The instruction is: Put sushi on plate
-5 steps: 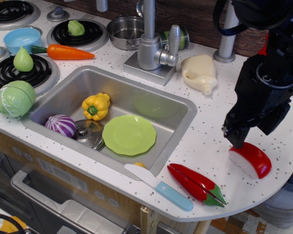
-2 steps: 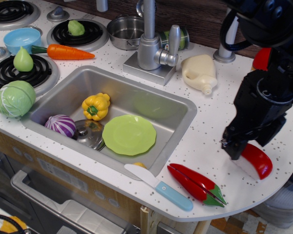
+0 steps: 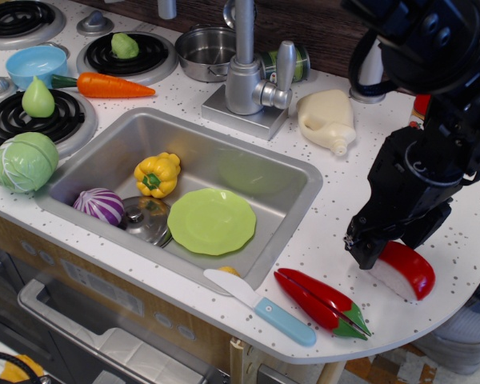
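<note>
The sushi (image 3: 406,270), a glossy red top over a white base, lies on the speckled counter at the right, near the rounded front edge. My gripper (image 3: 368,250) is down on the sushi's left end and grips it; the black gripper body hides that end. The light-green plate (image 3: 212,221) lies in the steel sink (image 3: 296,180), left of the gripper, beside a steel lid (image 3: 144,220).
A red chili pepper (image 3: 320,300) and a blue-handled knife (image 3: 260,306) lie on the counter's front edge between the sushi and the sink. A yellow pepper (image 3: 157,174) and a purple onion (image 3: 98,205) sit in the sink. The faucet (image 3: 248,76) and a cream jug (image 3: 328,120) stand behind it.
My gripper has come down onto the sushi's left end and shifted left and toward the front. The sushi has slid a little left with it.
</note>
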Available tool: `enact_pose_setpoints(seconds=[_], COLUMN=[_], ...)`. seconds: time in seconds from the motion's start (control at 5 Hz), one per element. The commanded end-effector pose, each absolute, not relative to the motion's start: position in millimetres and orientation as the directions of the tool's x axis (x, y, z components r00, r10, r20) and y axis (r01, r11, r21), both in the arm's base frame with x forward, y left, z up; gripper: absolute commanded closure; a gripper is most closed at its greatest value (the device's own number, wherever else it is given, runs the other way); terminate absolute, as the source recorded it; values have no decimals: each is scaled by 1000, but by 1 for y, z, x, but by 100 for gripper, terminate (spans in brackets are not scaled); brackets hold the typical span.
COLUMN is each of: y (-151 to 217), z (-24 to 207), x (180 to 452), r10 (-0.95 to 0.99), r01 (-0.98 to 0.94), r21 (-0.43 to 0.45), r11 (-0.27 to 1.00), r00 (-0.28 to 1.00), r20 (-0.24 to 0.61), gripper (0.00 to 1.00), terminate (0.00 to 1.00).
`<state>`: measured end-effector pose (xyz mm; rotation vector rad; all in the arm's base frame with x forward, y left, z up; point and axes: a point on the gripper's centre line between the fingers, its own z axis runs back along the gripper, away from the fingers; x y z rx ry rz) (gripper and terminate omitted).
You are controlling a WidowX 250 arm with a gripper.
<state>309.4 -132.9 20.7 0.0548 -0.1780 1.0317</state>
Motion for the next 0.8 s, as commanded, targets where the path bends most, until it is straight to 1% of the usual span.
enact_pose_setpoints(seconds=[0.0, 0.2, 0.4, 0.6], y=[-141, -139, -125, -77], z=[20, 22, 26, 42], x=[312, 308, 306, 316], r10=[856, 847, 822, 743], r01=[-846, -838, -822, -759], r21=[-140, -129, -86, -16], r11=[514, 530, 562, 650], r00=[497, 515, 544, 632], r20=[140, 134, 171, 221], gripper=[0, 100, 100, 100], terminate=[0, 0, 0, 0])
